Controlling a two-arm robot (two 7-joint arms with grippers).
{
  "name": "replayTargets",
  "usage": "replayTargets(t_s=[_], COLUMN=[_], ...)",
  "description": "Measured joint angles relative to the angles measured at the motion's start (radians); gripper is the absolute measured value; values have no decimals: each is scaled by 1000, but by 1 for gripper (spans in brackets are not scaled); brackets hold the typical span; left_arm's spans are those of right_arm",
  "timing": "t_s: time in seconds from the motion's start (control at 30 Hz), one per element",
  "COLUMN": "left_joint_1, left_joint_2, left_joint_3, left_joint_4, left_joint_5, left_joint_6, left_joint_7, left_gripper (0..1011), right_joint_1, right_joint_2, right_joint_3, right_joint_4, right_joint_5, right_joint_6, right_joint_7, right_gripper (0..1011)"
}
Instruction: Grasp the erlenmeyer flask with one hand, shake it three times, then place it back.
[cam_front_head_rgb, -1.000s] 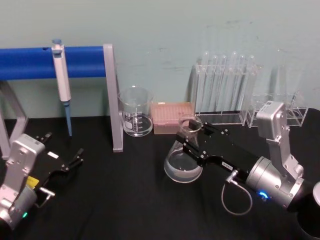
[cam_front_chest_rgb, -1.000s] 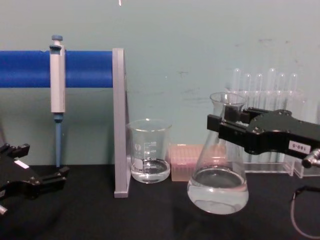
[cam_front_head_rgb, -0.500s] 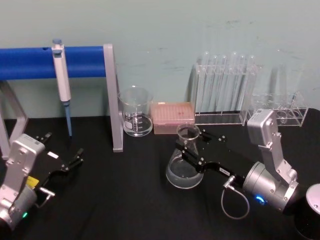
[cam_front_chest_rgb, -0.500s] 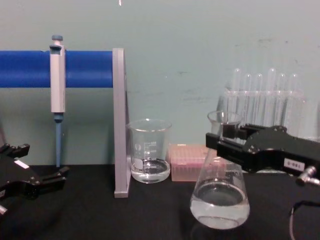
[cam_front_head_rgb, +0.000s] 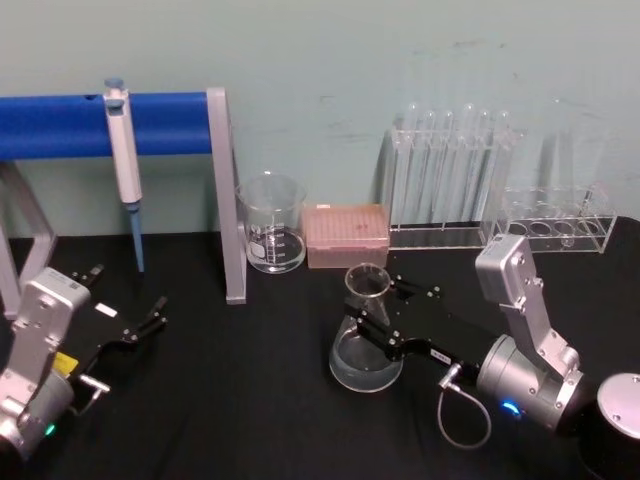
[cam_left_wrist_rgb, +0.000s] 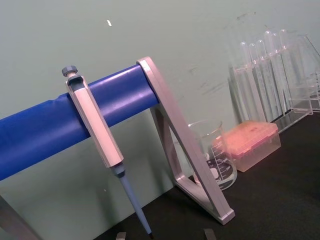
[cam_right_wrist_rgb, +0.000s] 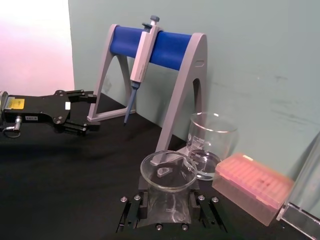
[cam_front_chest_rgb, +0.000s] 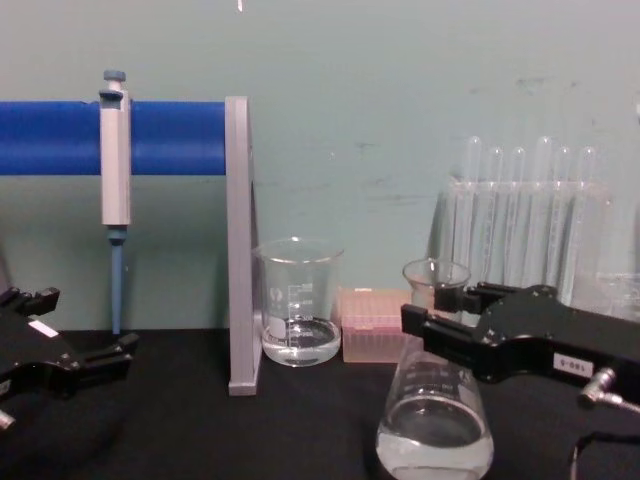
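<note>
The right gripper (cam_front_head_rgb: 378, 312) is clamping the flask (cam_front_head_rgb: 362, 362) by its narrow neck, low before the pink box (cam_front_head_rgb: 345, 232). The glass is likely fragile, slippery and bottom-heavy. The left gripper (cam_front_head_rgb: 128, 298) is idling spread-fingered at far left.

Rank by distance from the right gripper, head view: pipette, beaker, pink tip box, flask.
1. erlenmeyer flask, held in the right gripper.
2. pink tip box, just behind.
3. beaker, behind and left.
4. pipette, hanging far left.
</note>
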Motion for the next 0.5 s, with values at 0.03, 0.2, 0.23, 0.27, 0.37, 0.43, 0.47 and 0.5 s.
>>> replayTargets(t_s=[0.03,0.2,0.23,0.27,0.37,0.43,0.47,0.5], left_joint_1=[0,0,0,0,0,0,0,0], left_joint_2=[0,0,0,0,0,0,0,0], left_joint_3=[0,0,0,0,0,0,0,0], left_joint_4=[0,0,0,0,0,0,0,0], left_joint_5=[0,0,0,0,0,0,0,0], left_joint_6=[0,0,0,0,0,0,0,0], left_joint_7=[0,0,0,0,0,0,0,0], left_gripper=[1001,1001,1001,1001,1001,1001,1001,1001], right_joint_1=[1,7,8,10,11,14,15,16], right_joint_2=[-1,-6,-7,-8,-10,-11,-12,-12], right_joint_3=[-1,-6,-6,-8,-10,-12,-12,-13], right_joint_4=[2,15,16,19,23,27,29,31], right_joint_5=[-1,-3,-3,-4,-4,-5,-5,-5], right_joint_6=[0,-2,-2,-2,-2,-2,-1,-1], right_joint_7=[1,7,8,10,12,14,14,15], right_gripper=[449,449,449,449,449,449,449,449])
